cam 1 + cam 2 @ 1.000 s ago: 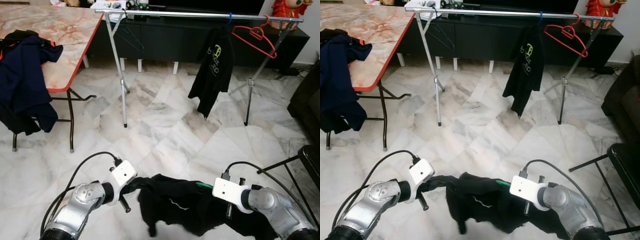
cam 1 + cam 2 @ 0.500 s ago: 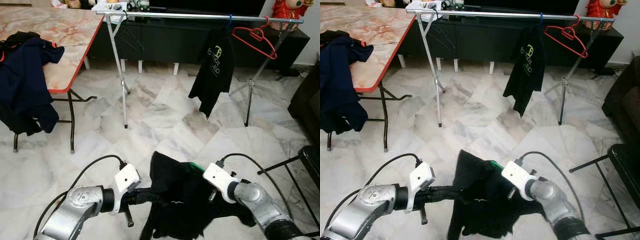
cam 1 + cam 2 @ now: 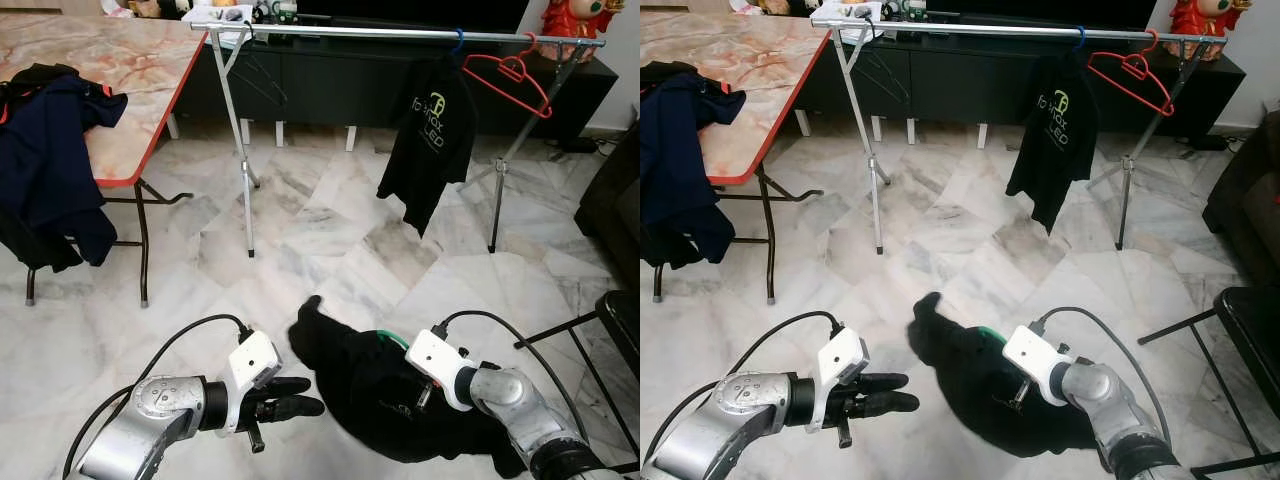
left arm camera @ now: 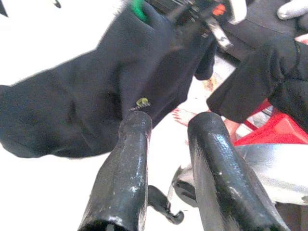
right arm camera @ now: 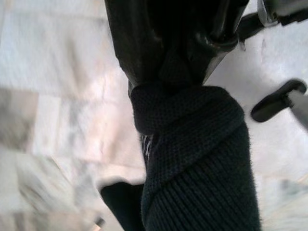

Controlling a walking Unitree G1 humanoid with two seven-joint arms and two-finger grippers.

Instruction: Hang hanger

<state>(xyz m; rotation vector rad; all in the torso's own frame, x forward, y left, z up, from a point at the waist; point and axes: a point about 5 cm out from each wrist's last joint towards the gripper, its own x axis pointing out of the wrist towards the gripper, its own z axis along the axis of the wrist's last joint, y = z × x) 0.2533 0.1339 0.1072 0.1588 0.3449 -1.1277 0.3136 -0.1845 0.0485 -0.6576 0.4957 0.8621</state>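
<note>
From the left eye view, a black garment (image 3: pixel 400 400) on a green hanger (image 3: pixel 392 341) hangs low over the marble floor (image 3: pixel 330 250), pinched in the right claw (image 3: pixel 424 394), while the left claw (image 3: pixel 290 400) hangs just beside it with its black fingers parted and nothing between them. Beyond, a silver clothes rail (image 3: pixel 400 33) carries a black T-shirt (image 3: pixel 428 140) and an empty red hanger (image 3: pixel 515 78); to the robot's left, a dark blue garment (image 3: pixel 50 160) drapes off the marble tabletop (image 3: pixel 120 60). The right eye view repeats the scene, with a black chair (image 3: pixel 1250 330) at the robot's right. In the left wrist view, the two fingers (image 4: pixel 125 178) stand apart, the garment just ahead of them. In the right wrist view, the claw's fingers are pressed onto a bunched knit fold of the garment (image 5: pixel 197 159).
</note>
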